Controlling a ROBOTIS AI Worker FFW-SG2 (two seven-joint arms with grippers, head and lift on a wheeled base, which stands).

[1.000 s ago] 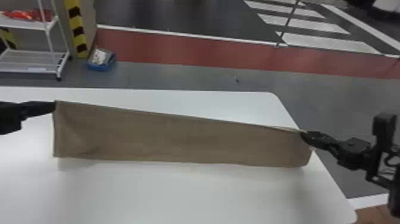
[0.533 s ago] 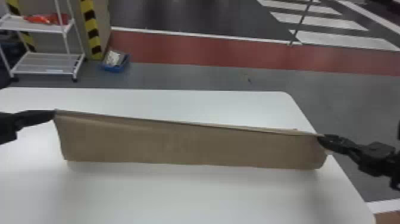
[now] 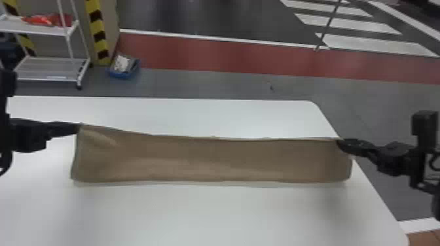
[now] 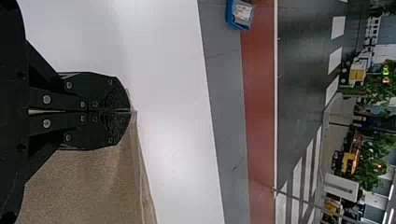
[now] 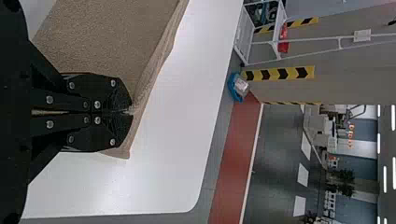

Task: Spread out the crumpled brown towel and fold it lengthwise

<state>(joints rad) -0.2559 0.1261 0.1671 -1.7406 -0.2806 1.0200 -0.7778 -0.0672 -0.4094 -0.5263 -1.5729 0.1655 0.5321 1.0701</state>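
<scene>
Jaws on the left gripper [image 4: 131, 111] and the right gripper [image 5: 131, 112] are both pinched tight on the towel [image 3: 212, 160], one at each end of its upper long edge. From the head view, it's a wide strip in the middle of the desk [image 3: 209, 216], left grip at about its ten o'clock, right grip at about its three. Pretty flat too, just a small pucker by the left grip.

Looks to me like the spreading is mostly done and the lengthwise fold is in hand. Next I'd keep the edge taut, bring both ends over together, lay it down, then let go.

Can't tell how many layers sit behind the front face, but the bottom edge touches the desk. Both held spots are partly covered by the jaws. Further off, blue bin [image 3: 123, 74] between ten and eleven o'clock.
</scene>
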